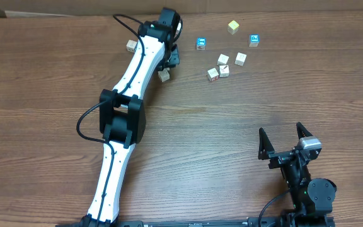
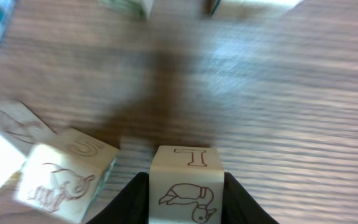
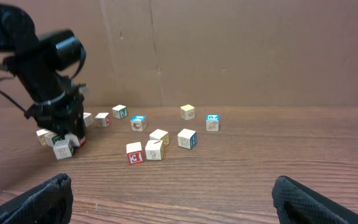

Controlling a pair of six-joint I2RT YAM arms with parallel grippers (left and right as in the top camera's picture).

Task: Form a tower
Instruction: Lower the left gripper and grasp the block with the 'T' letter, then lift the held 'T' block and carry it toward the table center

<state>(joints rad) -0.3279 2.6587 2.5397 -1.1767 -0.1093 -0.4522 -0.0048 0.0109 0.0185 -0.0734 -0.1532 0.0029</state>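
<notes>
The left gripper (image 2: 184, 185) is clenched on a pale cube (image 2: 186, 167) marked T, and a second cube (image 2: 67, 177) lies just beside this gripper.

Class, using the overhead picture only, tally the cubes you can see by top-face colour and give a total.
Pale wooden cubes: 7
Blue cubes: 2
Yellow cube: 1
Total: 10
The left arm may hide more.
</notes>
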